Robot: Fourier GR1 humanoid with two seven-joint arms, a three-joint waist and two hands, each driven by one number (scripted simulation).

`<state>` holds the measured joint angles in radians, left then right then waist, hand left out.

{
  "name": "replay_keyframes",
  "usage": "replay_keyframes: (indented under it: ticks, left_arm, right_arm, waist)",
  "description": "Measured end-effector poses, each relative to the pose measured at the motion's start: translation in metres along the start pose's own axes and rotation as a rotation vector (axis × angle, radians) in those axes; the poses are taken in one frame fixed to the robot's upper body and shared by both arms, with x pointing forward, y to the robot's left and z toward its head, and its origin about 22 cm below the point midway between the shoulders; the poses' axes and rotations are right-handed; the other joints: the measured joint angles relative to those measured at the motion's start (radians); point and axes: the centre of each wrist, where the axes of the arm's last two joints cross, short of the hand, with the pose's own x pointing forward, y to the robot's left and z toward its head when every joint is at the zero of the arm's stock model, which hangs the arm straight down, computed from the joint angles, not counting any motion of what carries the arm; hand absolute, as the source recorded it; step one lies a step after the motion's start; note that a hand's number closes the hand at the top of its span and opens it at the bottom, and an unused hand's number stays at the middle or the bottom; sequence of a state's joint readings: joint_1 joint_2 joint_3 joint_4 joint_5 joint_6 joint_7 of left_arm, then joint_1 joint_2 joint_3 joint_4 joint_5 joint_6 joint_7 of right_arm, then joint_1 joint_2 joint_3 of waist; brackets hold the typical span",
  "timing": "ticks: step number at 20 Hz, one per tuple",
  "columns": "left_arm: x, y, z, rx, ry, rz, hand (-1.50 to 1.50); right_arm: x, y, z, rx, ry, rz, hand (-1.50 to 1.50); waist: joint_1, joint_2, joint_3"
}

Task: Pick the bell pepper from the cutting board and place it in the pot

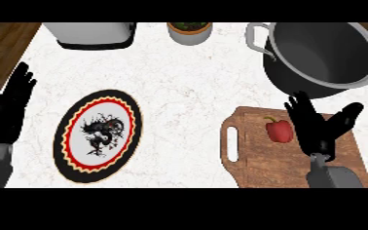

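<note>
A red bell pepper (280,129) lies on the wooden cutting board (253,163) at the lower right. My right hand (316,126) hovers just right of the pepper, open, fingers spread and thumb out to the right, with nothing held. Behind the board stands the dark pot (316,58) with a metal handle at its left rim; its inside looks bare. At the left edge of the view my left hand (14,105) rests open, fingers up.
A round plate (98,135) with a red and black dragon pattern lies at the lower left of the white counter. A grey appliance (92,33) and a small potted plant (190,30) stand along the back edge.
</note>
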<state>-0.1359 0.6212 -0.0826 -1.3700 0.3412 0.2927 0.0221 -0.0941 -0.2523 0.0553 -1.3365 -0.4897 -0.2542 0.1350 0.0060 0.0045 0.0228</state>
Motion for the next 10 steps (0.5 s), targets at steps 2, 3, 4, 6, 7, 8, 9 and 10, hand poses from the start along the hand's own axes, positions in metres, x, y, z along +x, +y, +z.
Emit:
replay_keyframes:
  ticks: [2,3,4,6,7,8,9,10]
  left_arm:
    - [-0.001,-0.007,0.003,-0.009,-0.015,0.016,0.0]
    - [-0.001,-0.012,0.004,-0.016,-0.023,0.032,0.0]
    - [-0.001,-0.017,0.006,-0.023,-0.031,0.047,0.0]
    - [-0.001,-0.027,0.008,-0.038,-0.047,0.082,0.0]
    - [-0.001,-0.032,0.01,-0.044,-0.051,0.1,0.0]
    - [-0.001,-0.038,0.012,-0.049,-0.059,0.125,0.0]
    - [-0.001,-0.045,0.015,-0.057,-0.069,0.15,0.0]
    - [-0.002,-0.052,0.019,-0.066,-0.081,0.174,0.0]
  right_arm:
    - [0.014,-0.001,0.002,0.046,-0.137,0.053,1.5]
    - [0.031,-0.002,0.002,0.078,-0.247,0.098,1.5]
    - [0.052,-0.001,0.003,0.113,-0.372,0.144,1.5]
    - [0.098,0.003,0.007,0.197,-0.643,0.239,1.5]
    - [0.113,-0.011,0.009,0.15,-0.721,0.343,-1.5]
    - [0.126,-0.024,0.011,0.082,-0.804,0.411,-1.5]
    - [0.134,-0.035,0.014,0.021,-0.884,0.461,-1.5]
    - [0.136,-0.043,0.019,-0.014,-0.96,0.506,-1.5]
  waist:
    - [-0.008,-0.006,-0.008]
    - [-0.015,-0.013,-0.012]
    - [-0.023,-0.023,-0.015]
    - [-0.045,-0.049,-0.022]
    - [-0.066,-0.053,-0.029]
    - [-0.081,-0.052,-0.029]
    - [-0.09,-0.05,-0.028]
    - [-0.092,-0.047,-0.026]
